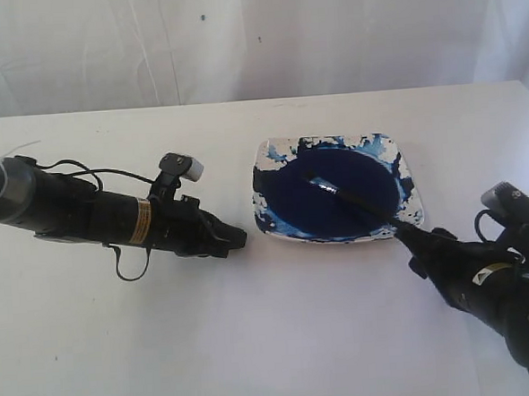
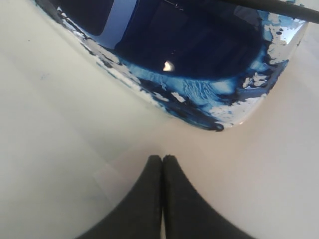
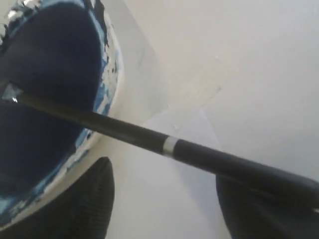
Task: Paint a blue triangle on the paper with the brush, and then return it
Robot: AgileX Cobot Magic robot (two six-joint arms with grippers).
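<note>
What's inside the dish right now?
A dark navy paint pool fills the dish; the brush lies with its bristle end in it, handle crossing the rim. The dish floor beneath the paint is covered.

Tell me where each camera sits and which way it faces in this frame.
Exterior: above the table's near edge, facing down toward the curtain; left arm and right arm flank the paint dish.
Left wrist: on the left arm, looking past shut jaws at the dish's corner.
Right wrist: on the right arm, looking between open jaws along the brush into the dish.
Shared: all three show dish and brush.
</note>
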